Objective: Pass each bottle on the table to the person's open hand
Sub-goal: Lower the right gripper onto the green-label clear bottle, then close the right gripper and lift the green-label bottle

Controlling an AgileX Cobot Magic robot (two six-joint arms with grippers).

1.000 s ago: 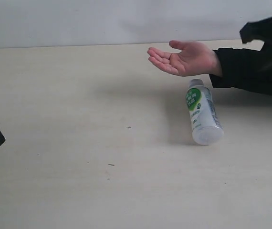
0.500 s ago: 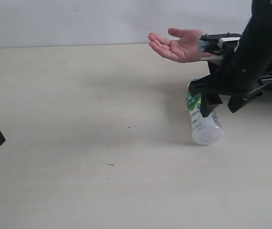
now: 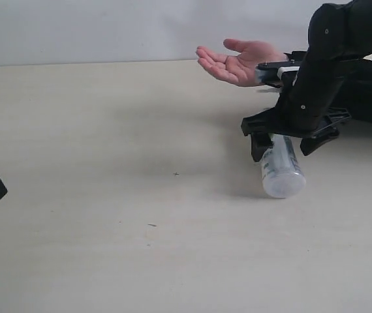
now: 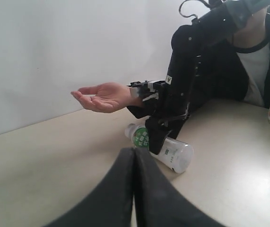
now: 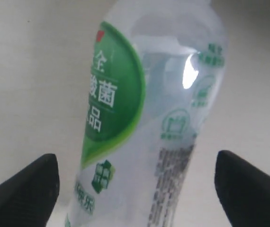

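Exterior view: the right pincer (image 3: 282,149) stands wide open astride the clear plastic bottle with green-white label (image 3: 281,171). The bottle lies on the pale beige worktop (image 3: 108,195), directly under the pincer, its long axis crossing the closing line. Nothing is gripped yet.

Left wrist view: the left pincer (image 4: 134,161) is closed, empty and well apart from the bottle.

Right wrist view: the label carries white Chinese characters, among them "酸菌".

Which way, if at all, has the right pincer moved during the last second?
Yes. The right pincer came in from the right and down, and now straddles the lying bottle, which stays put on the table.
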